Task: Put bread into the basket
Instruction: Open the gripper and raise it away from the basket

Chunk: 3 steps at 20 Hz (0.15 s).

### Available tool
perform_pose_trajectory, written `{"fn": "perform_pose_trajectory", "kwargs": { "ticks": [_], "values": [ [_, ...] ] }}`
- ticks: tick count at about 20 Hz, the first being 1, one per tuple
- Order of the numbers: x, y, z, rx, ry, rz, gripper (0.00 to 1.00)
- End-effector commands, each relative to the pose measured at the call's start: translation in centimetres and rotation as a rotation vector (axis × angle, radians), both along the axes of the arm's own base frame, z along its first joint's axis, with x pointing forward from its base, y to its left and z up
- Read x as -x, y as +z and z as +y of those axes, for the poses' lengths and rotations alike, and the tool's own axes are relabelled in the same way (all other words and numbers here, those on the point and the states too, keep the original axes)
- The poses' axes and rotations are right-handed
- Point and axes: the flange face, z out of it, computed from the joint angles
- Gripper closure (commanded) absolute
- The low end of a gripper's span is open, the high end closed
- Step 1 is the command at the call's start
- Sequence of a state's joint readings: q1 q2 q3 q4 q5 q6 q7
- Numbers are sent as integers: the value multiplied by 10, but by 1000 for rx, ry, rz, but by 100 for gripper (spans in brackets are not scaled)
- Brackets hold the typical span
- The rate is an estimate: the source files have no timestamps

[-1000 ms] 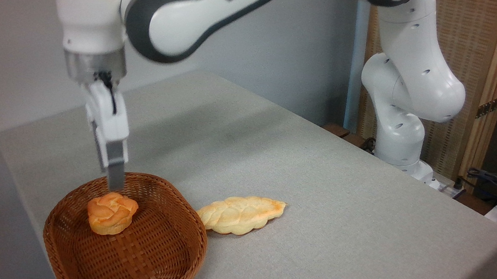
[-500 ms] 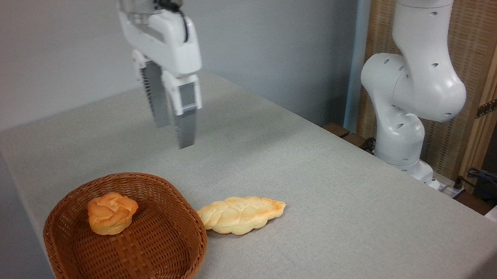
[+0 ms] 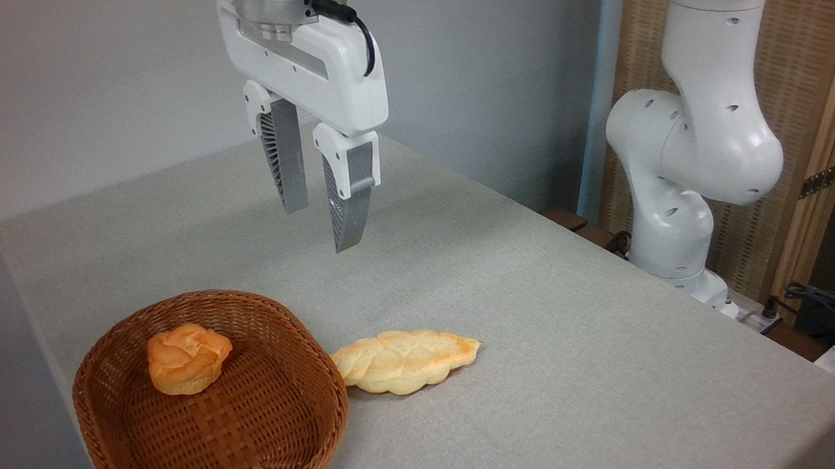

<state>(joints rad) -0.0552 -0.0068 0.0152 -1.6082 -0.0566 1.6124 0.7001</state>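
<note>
Small round orange-brown bun [image 3: 186, 357] with a knotted, lumpy top and paler base, sitting inside the reddish-brown woven wicker basket [image 3: 275, 432] at the lower left of the frame, toward its back-left side. Basket shallow, round-cornered, tightly plaited, resting on the grey cloth-textured tabletop [image 3: 565, 350]. Just right of the basket rim, a long pale-yellow braided loaf [image 3: 404, 360] with toasted patches, lying flat on the tabletop, its near end at or touching the wicker. High in the upper middle, well apart from both breads, white glossy gripper [image 3: 320, 227] under a brushed-metal wrist, pointing down, grey ridged fingers [image 3: 286, 153] parted, holding nothing. White jointed robot arm [image 3: 692, 152] at the right.
</note>
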Motion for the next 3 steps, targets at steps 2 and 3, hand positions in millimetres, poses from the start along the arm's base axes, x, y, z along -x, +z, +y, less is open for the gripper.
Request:
{"fn": "perform_pose_trajectory", "kwargs": {
  "ticks": [2, 3],
  "values": [
    [-1, 3, -4, -2, -9, 8, 0],
    [-1, 3, -4, -3, -9, 6, 0]
  ]
}}
